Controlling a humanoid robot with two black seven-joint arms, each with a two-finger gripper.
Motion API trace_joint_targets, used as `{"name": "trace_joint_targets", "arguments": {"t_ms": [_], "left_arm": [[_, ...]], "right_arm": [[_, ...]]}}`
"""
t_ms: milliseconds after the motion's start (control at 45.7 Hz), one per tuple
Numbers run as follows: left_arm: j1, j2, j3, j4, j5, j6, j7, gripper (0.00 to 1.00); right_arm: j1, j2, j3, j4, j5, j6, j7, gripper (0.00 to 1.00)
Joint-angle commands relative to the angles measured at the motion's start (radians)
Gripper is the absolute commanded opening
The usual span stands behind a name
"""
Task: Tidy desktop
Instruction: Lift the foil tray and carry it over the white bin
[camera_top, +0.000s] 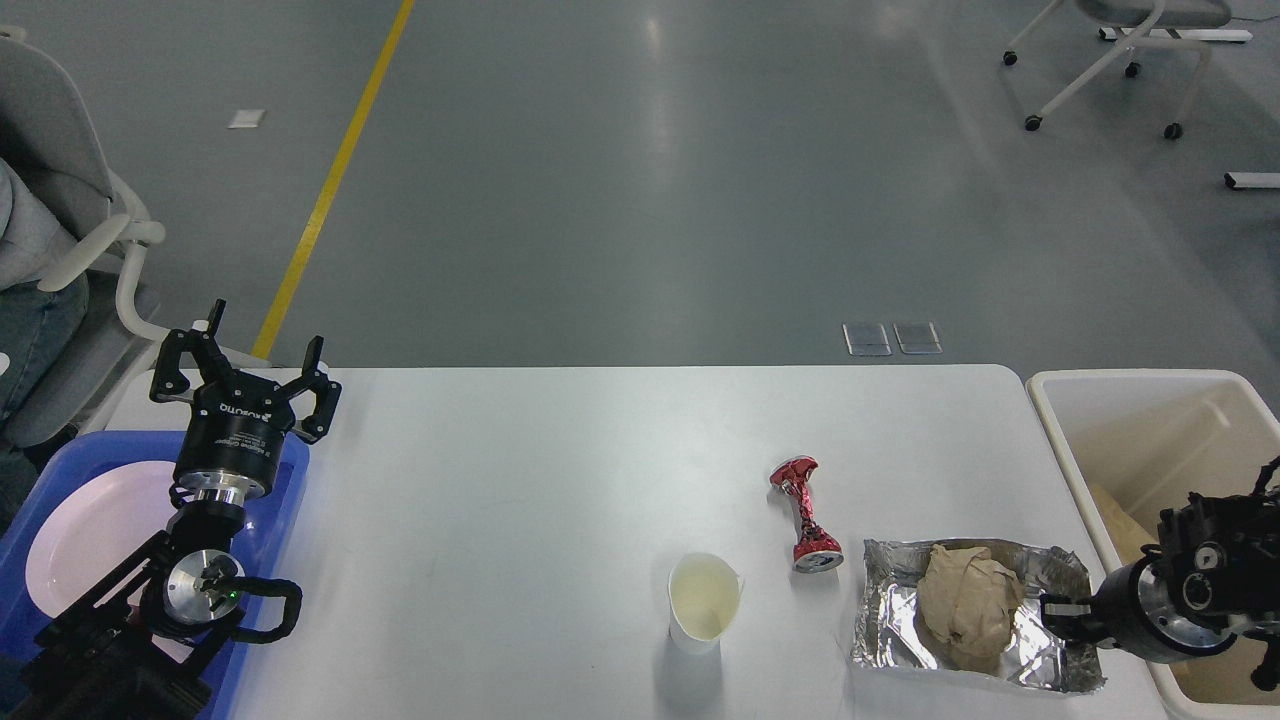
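The white desktop (520, 480) holds a crushed red can (805, 515), a white paper cup (705, 600) standing upright, and a crinkled foil tray (890, 625) with a crumpled brown paper ball (968, 600) in it. My left gripper (265, 332) is open and empty, raised over the far corner of the blue tray (290, 480). My right gripper (1062, 618) points down at the foil tray's right edge. Its fingers are closed, but dark and small, so I cannot tell whether they touch the foil.
The blue tray at the left holds a white plate (90, 520). A cream bin (1150, 430) stands off the table's right end, under my right arm. A seated person and a chair (60, 200) are at the far left.
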Motion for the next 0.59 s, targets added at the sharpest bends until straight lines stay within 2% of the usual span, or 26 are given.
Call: {"name": "trace_joint_targets", "arguments": {"t_ms": [0, 394, 569], "left_arm": [[0.000, 0.000, 0.000, 0.000, 0.000, 0.000, 0.000, 0.96], [0.000, 0.000, 0.000, 0.000, 0.000, 0.000, 0.000, 0.96], [0.000, 0.000, 0.000, 0.000, 0.000, 0.000, 0.000, 0.96]], "right_arm": [[0.089, -0.048, -0.011, 0.029, 0.052, 0.074, 0.003, 0.00], [0.428, -0.079, -0.167, 0.076, 0.233, 0.281, 0.009, 0.00], [0.600, -0.076, -0.224, 0.082, 0.334, 0.408, 0.011, 0.00]]}}
